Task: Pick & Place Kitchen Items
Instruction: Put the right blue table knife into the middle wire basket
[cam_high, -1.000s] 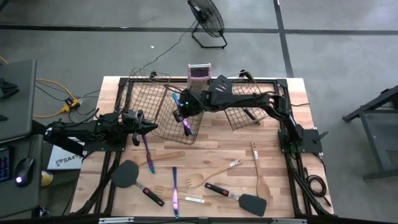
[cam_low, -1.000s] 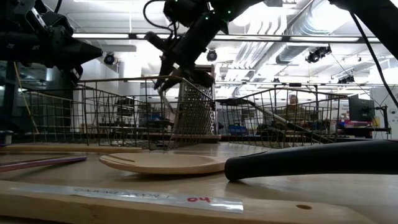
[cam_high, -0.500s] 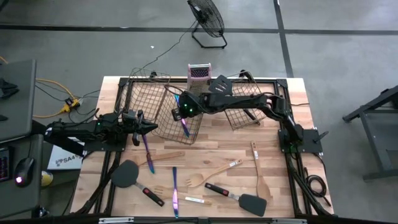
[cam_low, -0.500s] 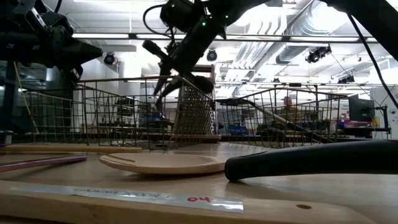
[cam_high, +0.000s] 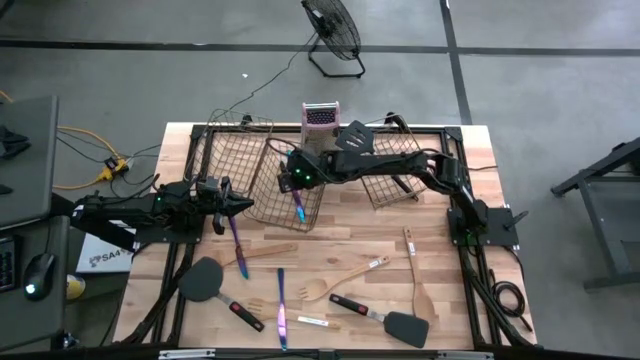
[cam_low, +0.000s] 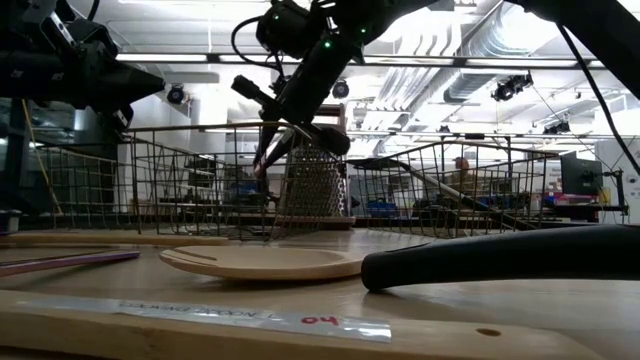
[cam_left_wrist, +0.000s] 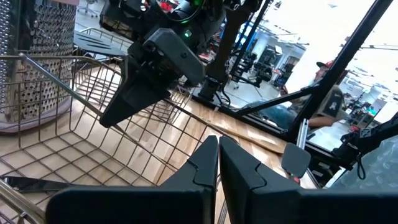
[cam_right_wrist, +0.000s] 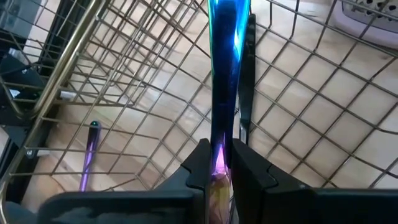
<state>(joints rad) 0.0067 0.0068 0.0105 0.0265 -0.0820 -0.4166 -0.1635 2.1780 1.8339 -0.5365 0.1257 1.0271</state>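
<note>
Wooden table (cam_high: 440, 240) — right gripper (cam_right_wrist: 220, 163) clamps iridescent cutlery (cam_right_wrist: 224, 74) over middle basket (cam_high: 318, 205); left gripper (cam_left_wrist: 218, 163) closed, empty

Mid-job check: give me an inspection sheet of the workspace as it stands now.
Surface: wooden table, three wire baskets along the back.
Job's things: iridescent utensil over the middle basket; wooden spoons, black spatulas and purple cutlery at front.
Clutter: box grater.
Grippers: right pincer shut on the iridescent utensil; left pincer shut, empty, at the left edge.
Cables: on the floor at left.
Surroundings: floor fan; a person beyond the table.
</note>
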